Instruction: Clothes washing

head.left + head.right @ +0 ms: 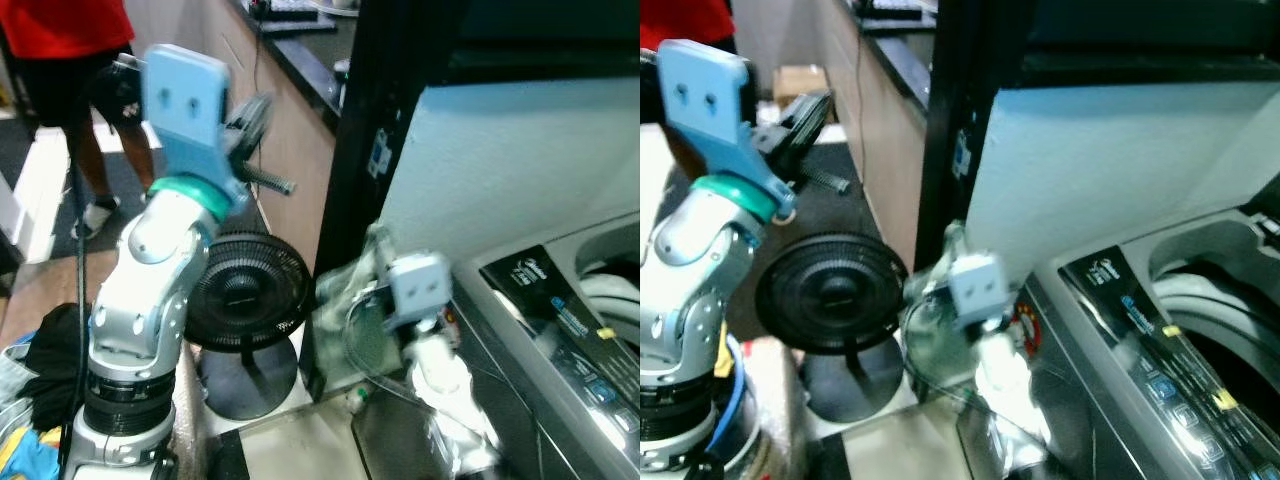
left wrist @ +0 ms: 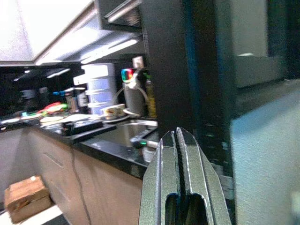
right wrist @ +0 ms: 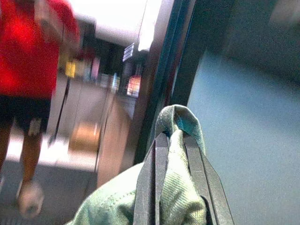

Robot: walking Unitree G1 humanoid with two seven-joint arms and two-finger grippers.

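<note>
The washing machine [image 1: 560, 330] stands to the right of the right gripper, its top open and its black control panel [image 1: 1160, 370] running along the near edge. A pale hose or garment edge lies inside the tub; which one cannot be told. A dark vertical post [image 1: 375, 110] rises just behind the right gripper, with a pale wall panel [image 1: 1110, 170] beside it. A kitchen counter [image 2: 112, 145] with a dark top extends beyond the left gripper and carries appliances and bottles.

The left arm [image 1: 150, 310] is raised and bent, with its blue wrist block uppermost. A black floor fan [image 1: 245, 290] on a round base stands on the floor between the two arms, below the left gripper. A person [image 1: 75, 60] in a red top and dark shorts stands well behind the left arm. A heap of clothes [image 1: 35, 400] lies on the floor beside the base of the left arm. A brown box [image 2: 26, 199] sits on the floor beyond the left gripper, near the counter front.

The right gripper [image 3: 180, 138] is closed on a pale green garment [image 3: 173, 187]; the cloth is bunched between the fingers and loops over their tips. The garment hangs in the air just left of the washing machine, not yet over the tub.

The left gripper [image 2: 178, 136] is closed and empty, its fingers pressed together and pointing towards the counter.
</note>
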